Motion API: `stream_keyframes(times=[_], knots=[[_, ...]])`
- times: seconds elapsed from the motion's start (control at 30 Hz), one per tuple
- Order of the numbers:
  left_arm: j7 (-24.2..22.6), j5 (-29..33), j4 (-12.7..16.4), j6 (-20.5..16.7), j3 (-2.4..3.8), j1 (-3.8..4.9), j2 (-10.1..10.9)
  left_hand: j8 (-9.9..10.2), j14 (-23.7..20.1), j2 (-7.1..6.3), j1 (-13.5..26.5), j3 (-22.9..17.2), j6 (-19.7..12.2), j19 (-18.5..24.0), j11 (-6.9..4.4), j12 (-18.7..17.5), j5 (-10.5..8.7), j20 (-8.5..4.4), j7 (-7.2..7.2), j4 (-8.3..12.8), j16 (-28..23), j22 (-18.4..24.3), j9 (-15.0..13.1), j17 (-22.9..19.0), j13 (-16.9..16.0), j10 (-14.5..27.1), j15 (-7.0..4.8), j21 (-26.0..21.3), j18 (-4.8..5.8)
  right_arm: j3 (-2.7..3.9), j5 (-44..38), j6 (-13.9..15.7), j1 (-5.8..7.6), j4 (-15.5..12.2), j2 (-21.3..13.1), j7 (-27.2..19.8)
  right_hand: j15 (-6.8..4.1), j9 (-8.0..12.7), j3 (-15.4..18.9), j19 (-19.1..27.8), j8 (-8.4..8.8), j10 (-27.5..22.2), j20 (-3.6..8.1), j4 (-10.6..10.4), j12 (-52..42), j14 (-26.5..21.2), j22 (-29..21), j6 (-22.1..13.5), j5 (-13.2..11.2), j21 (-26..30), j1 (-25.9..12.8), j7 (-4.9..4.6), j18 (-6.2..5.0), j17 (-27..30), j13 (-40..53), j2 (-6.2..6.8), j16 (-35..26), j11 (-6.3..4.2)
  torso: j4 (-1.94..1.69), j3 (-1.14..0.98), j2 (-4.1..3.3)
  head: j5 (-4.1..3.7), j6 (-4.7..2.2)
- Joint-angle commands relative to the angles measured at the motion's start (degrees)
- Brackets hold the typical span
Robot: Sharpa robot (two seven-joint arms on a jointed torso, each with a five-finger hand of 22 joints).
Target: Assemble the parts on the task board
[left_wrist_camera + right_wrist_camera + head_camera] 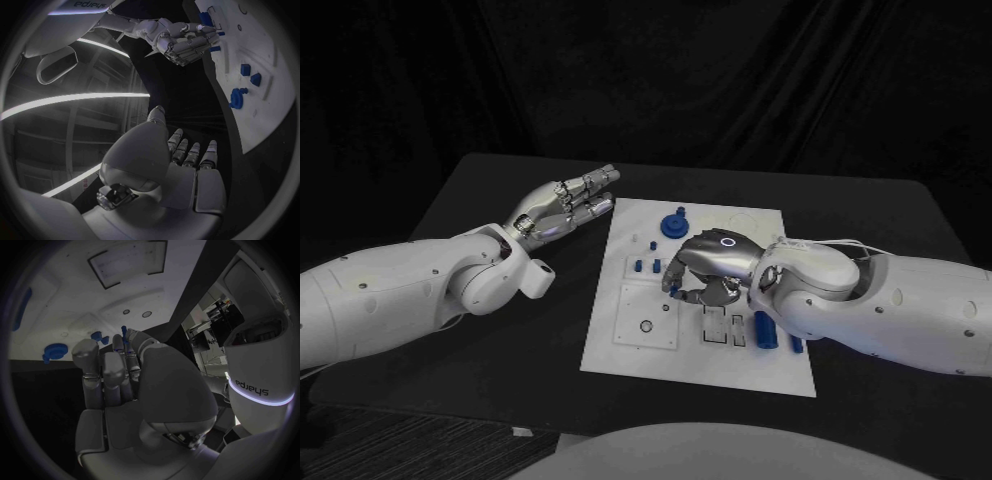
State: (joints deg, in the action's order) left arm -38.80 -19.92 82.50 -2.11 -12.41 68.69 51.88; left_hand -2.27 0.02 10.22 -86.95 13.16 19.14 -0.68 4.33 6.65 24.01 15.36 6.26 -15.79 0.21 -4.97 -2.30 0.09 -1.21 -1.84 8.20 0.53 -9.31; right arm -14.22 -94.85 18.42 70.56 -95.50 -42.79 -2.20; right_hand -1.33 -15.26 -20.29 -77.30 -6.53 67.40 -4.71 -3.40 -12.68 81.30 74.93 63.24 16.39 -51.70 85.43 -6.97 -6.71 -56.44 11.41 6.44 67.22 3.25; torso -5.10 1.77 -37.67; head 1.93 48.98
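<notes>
The white task board (711, 365) lies in the middle of the black table. My right hand (707, 272) hovers low over its middle with the fingers curled down, and it pinches a small blue peg (124, 332) at the fingertips (119, 342). A blue gear (676, 224) stands at the board's far edge, with small blue pieces (646, 266) just in front of it. My left hand (568, 207) is held over the table off the board's far left corner, fingers straight, nothing in it. The left wrist view shows this hand (187, 155), the gear (237, 97) and the right hand (184, 42).
Two blue cylinders (764, 328) lie on the board beside my right forearm. A square inset plate with holes (648, 322) sits at the board's near left. Bare black table (516, 350) lies to the left of the board.
</notes>
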Motion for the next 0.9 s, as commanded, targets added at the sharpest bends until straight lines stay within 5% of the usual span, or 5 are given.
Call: stream_keyframes(times=[0.03,0.2,0.9], knots=[[-1.3,0.4,0.0,0.7,0.06,-0.09,-0.2,-0.3,0.0,0.21,-0.6,-0.2,0.5,-0.1,0.55,0.4,0.26,0.43,0.00,0.3,-0.2,0.0,-0.1,-0.1,-0.1,0.0,-0.03,0.2,-1.06,0.03,-0.9,0.0,-0.52,0.7,0.9,-0.1,-0.01,0.1,-0.1,-0.4,0.40,0.6,0.06,0.3,0.1,0.5,6.5,-0.3,0.2,-0.3,0.6,-0.04,0.17,-0.2,0.0,0.19,0.2,-0.16,-0.12,-0.01,0.06,-0.11,0.10],[-1.3,0.4,-0.2,0.8,0.06,-0.12,-0.4,-0.3,0.0,0.21,-0.6,-0.2,0.5,-0.1,0.55,0.4,0.26,0.43,0.00,0.3,-0.2,0.0,-0.1,-0.1,-0.1,0.0,-0.03,0.2,-1.06,0.03,-0.9,-0.1,-0.90,1.5,1.9,0.2,-0.02,0.1,0.0,-0.6,0.46,0.6,0.07,0.5,0.1,0.8,6.6,-0.3,0.0,-0.8,0.6,-0.03,0.25,-0.7,0.0,0.28,0.7,-0.17,-0.31,0.06,0.12,-0.46,0.31],[-1.3,0.4,-0.4,1.0,0.06,-0.20,-0.4,-0.3,0.0,0.30,-0.7,-0.2,0.2,-0.1,0.61,0.3,0.32,0.45,0.05,0.3,-0.2,0.2,0.0,-0.1,0.0,0.0,-0.03,0.2,-1.05,0.04,-0.9,-1.4,-2.45,3.5,3.4,1.3,-0.01,0.2,0.1,-0.8,0.68,0.6,0.09,0.6,0.3,1.0,6.6,-0.4,-0.1,-1.1,0.7,-0.08,0.28,-1.1,-0.1,0.46,1.1,-0.11,-0.21,-0.01,0.02,0.12,0.63]])
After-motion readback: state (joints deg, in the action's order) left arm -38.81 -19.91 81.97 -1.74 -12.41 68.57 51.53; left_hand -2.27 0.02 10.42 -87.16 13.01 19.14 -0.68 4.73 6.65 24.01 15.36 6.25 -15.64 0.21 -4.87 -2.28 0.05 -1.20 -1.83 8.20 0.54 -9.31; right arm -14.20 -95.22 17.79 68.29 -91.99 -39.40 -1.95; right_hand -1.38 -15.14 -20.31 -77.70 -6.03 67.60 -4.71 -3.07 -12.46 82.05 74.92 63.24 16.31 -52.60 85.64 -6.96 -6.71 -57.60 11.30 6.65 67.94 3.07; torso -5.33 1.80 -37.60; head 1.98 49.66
